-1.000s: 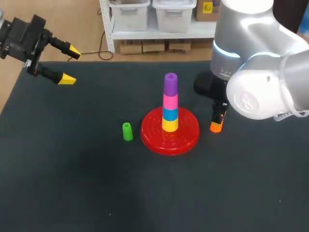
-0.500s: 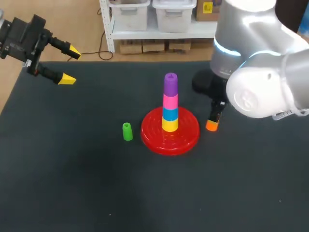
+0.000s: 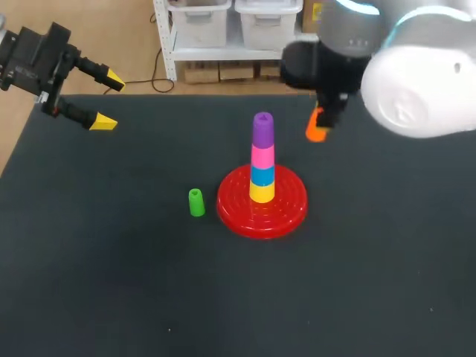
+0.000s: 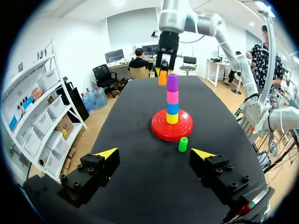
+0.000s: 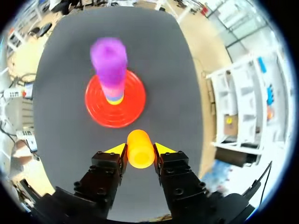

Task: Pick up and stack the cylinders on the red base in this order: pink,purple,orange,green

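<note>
A: Where is the orange plastic cylinder [image 3: 317, 132]?

B: Pinched between the yellow tips of the right pincer [image 5: 140, 148]; it hangs off the black counter [image 3: 111, 282], level with the purple cylinder [image 3: 262, 128] that tops the stack; below that sit the pink cylinder [image 3: 262, 157], a blue cylinder [image 3: 262, 175] and a yellow cylinder [image 3: 262, 193] on the round red base [image 3: 286, 208].

A: And the left pincer [image 3: 110, 100]?

B: Spread, holding nothing, over the counter's far left corner; well apart from the small green cylinder [image 3: 195, 202], which stands just beside the base.

A: What could go wrong?

B: Alignment, I'd judge; if the orange piece comes down off-centre or tilted, it may catch the purple rim, twist out of the grip, or topple the tall, thin stack; let go too high and it could bounce off.
</note>
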Motion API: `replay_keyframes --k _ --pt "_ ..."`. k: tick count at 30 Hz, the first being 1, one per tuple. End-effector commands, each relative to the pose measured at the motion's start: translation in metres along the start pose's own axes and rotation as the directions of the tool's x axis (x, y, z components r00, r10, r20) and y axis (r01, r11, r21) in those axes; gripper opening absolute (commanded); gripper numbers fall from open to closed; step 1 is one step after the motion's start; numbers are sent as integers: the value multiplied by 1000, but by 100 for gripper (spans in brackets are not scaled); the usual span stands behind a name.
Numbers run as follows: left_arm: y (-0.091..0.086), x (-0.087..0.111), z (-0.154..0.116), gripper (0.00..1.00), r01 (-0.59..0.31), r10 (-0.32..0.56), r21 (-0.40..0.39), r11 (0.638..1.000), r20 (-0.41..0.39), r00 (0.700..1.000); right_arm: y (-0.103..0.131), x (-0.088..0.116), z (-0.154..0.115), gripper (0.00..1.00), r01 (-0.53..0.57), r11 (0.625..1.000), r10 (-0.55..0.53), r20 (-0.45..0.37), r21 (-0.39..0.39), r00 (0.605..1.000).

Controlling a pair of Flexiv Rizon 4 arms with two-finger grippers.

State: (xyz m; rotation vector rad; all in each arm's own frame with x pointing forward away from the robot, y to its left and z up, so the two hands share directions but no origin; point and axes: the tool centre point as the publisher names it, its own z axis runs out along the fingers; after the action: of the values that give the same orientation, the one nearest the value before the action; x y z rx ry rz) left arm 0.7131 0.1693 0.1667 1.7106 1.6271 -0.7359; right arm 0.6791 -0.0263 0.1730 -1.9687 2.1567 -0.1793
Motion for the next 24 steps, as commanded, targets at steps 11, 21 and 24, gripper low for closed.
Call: replay_keyframes --k 11,21,24 --pt "0 1 0 100 -1 1 1 1000 0 1000 -9 -34 -83 0 106 988 -109 22 108 994" --pt "0 1 0 100 -1 1 1 1000 0 1000 3 -65 -74 0 182 980 -185 33 74 982" --pt "0 1 0 100 -1 1 1 1000 0 1000 8 -72 -69 0 201 978 -203 32 60 979"
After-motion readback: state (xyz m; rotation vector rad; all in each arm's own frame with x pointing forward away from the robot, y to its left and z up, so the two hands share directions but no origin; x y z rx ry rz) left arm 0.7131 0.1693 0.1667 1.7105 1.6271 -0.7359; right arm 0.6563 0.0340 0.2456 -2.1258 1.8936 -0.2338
